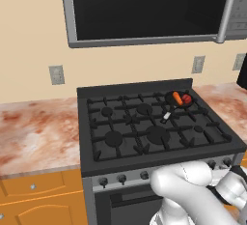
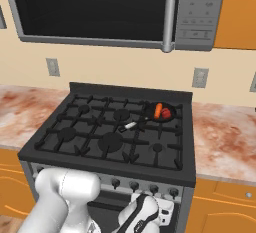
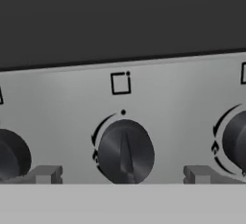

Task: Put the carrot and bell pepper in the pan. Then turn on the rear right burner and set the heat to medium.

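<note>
The black pan (image 1: 170,95) (image 2: 150,110) sits on the stove's rear right grate, its pale handle (image 1: 166,118) pointing toward the front. Inside it lie the orange carrot (image 1: 177,98) (image 2: 158,110) and, touching it, the dark red bell pepper (image 1: 186,98) (image 2: 166,113). The rear right burner is hidden under the pan. My gripper (image 3: 122,175) is low at the stove's front panel, open, with one fingertip (image 3: 45,174) on each side of a black knob (image 3: 126,152), apart from it. The knob's pointer stands straight up toward a dot.
Two more knobs (image 3: 12,156) (image 3: 236,141) flank the middle one. A square icon (image 3: 120,82) with a dot in its upper right corner is printed above it. A microwave (image 1: 144,7) hangs over the stove. Marbled counters (image 1: 34,132) (image 2: 225,137) lie on both sides.
</note>
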